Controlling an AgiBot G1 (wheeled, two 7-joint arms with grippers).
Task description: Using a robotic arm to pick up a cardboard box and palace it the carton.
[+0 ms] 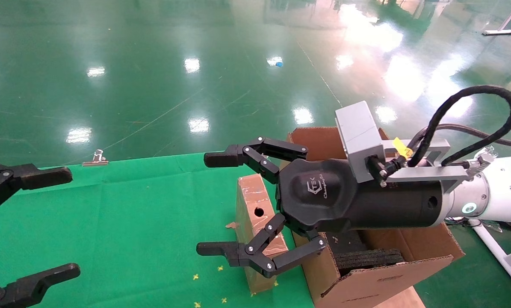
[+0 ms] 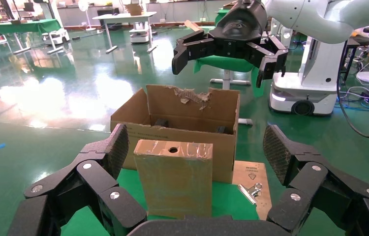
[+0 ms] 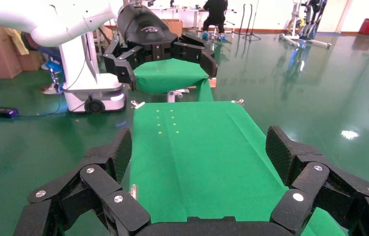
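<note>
The small brown cardboard box (image 1: 251, 197) stands on a narrow edge on the green cloth, its taped top face with a round hole facing up, right beside the carton (image 1: 379, 282). The robotic arm's right gripper (image 1: 211, 204) hovers open above the box and the carton's near wall, with nothing held. In the left wrist view the box (image 2: 175, 182) stands in front of the carton (image 2: 187, 123), with the right gripper (image 2: 229, 61) well above them. My left gripper (image 1: 67, 222) is open at the table's left edge, facing the box. Black foam shows inside the carton.
A green cloth (image 1: 131, 222) covers the table. A metal binder clip (image 1: 95, 158) sits on its far edge, and another clip (image 2: 250, 191) lies by a flat cardboard sheet (image 2: 251, 172) next to the carton. Shiny green floor surrounds the table.
</note>
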